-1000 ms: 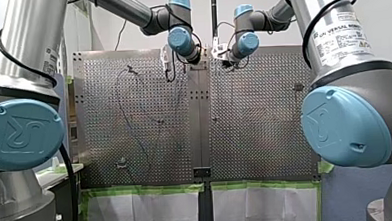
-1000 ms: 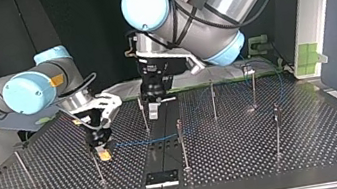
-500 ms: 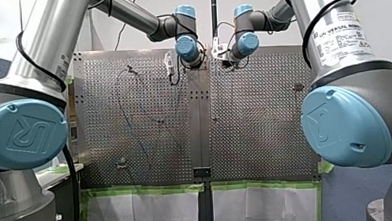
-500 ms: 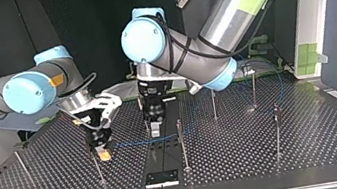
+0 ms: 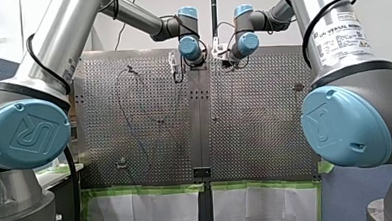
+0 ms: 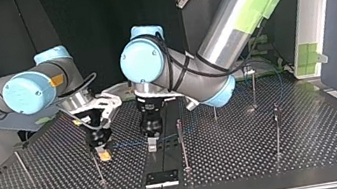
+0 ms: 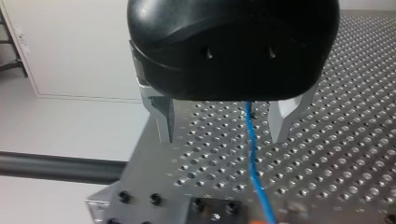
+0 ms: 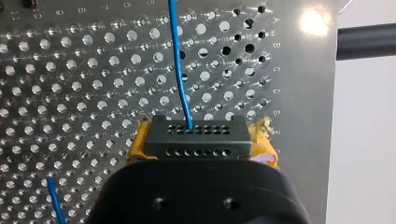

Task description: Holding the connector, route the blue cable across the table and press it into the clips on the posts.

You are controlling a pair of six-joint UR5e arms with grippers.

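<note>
Right wrist view shows our right gripper (image 8: 200, 142) clamped on the connector (image 8: 195, 133), with the blue cable (image 8: 180, 70) running ahead. Our left gripper (image 7: 223, 133) straddles it, fingers (image 7: 161, 116) wide, gripping nothing. Beyond, posts (image 6: 182, 145) stand; we judge the clipping barely begun.

Logged two white sheets (image 5: 143, 213) side by side along the front view's bottom edge, each bordered above in green tape (image 5: 137, 190). Noted a small black plate (image 6: 161, 178) low at the top view's middle. Also noted a white panel (image 6: 317, 6) upright at its right, marked with green patches (image 6: 310, 55).
</note>
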